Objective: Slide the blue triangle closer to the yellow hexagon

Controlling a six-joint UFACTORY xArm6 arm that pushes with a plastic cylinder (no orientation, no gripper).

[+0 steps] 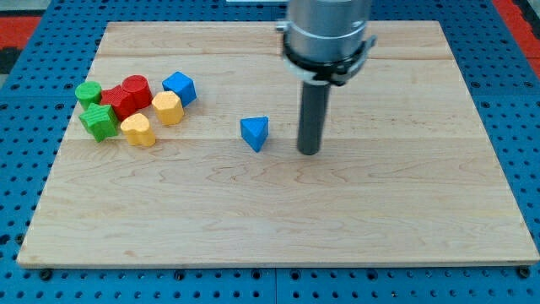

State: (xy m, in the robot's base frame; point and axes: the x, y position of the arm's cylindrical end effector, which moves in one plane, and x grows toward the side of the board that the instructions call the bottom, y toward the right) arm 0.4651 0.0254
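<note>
The blue triangle (254,133) lies alone near the middle of the wooden board (278,211). The yellow hexagon (167,108) sits in a cluster of blocks at the view's left, well to the left of the triangle. My tip (310,151) rests on the board just to the right of the blue triangle, a small gap between them. The dark rod rises from it to the grey arm at the view's top.
The left cluster also holds a blue cube-like block (180,87), a second yellow block (137,130), a red cylinder (136,89), another red block (116,101), a green cylinder (88,93) and a green block (99,121). A blue pegboard (25,169) surrounds the board.
</note>
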